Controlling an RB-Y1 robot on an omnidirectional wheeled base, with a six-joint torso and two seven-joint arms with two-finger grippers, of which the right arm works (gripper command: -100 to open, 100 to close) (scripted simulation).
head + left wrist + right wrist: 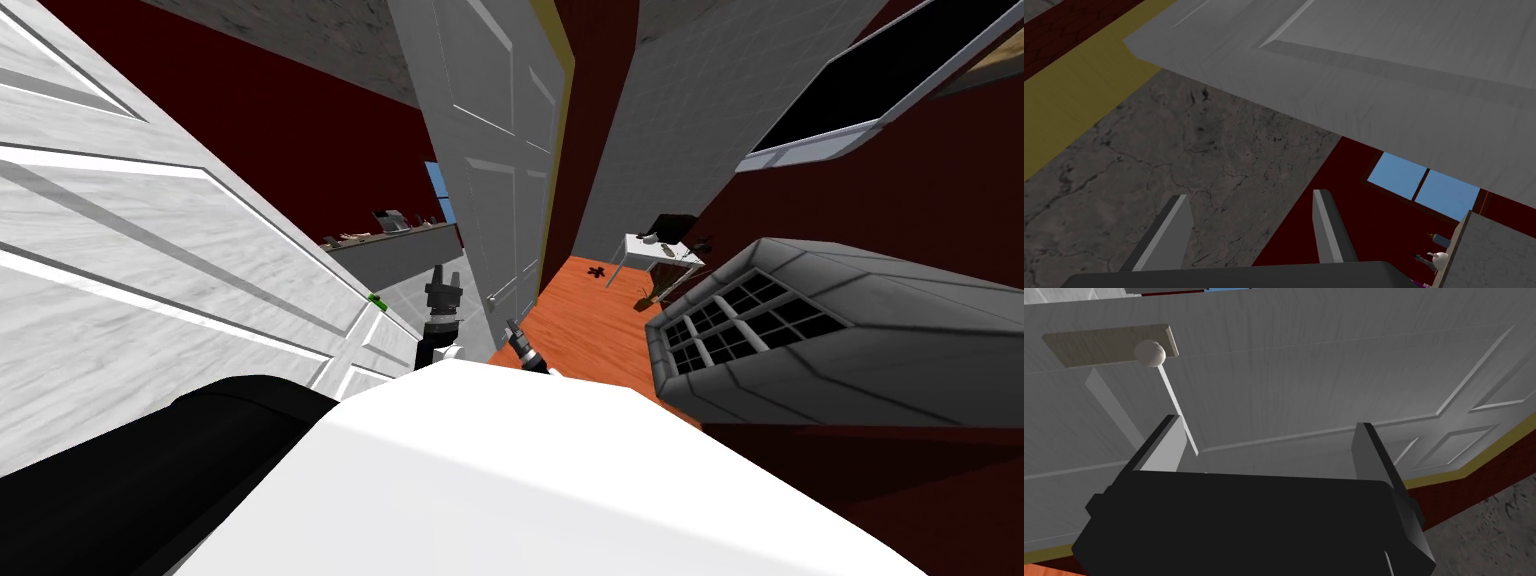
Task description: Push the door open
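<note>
Status, left to right. A white panelled surface (150, 230) sits on my left flank; it is not the target. Past it there is a long grey worktop (400, 250) with small clutter I can't resolve. One window (1424, 185) with two panes shows through the gap beyond the door's free edge. My left gripper (1250, 196) is released, both fingers spread and holding nothing, raised beside that edge and apart from the leaf. The target door (505, 150) is the grey panelled one dead ahead. It stands at an angle to its yellow frame (565, 110), so I judge it partly swung, not fully open. My right gripper (1269, 423) is also released, fingers apart and empty, nose-on to the door face near the knob (1149, 353). It is close to the panel, but I can't tell if it touches. Right of the door are the orange floor (590, 320), a small white worktop (640, 245), then a grey gridded unit (800, 320). Done: arm lined up on the face, gap started. Left: more push to swing the leaf wide, and I'd drive with the right. Count: 1 target door, 1 knob, 1 backplate (1099, 345), 2 grippers with 2 fingers each, 1 window, 2 worktops, 1 gridded unit.
</note>
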